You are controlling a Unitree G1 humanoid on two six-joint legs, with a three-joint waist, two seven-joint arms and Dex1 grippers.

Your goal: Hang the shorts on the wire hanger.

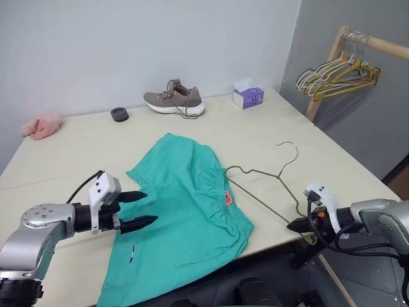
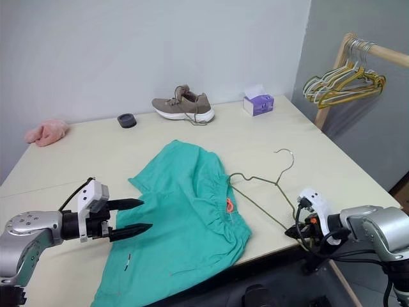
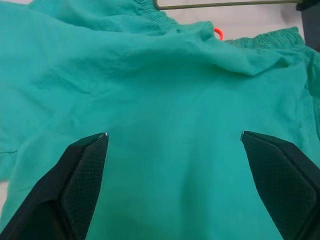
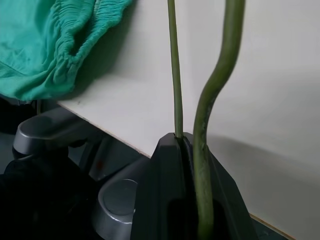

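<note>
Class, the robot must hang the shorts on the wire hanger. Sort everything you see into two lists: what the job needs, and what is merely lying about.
Needed:
teal-green cloth shorts
thin olive-green wire hanger

Lying about:
grey-brown lace-up shoe
purple tissue box
small black round ring
pink fluffy cloth
bunch of pale and yellow hangers on the wooden rail

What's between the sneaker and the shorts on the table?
Bare tabletop lies between the sneaker and the shorts, seen in both eye views.
</note>
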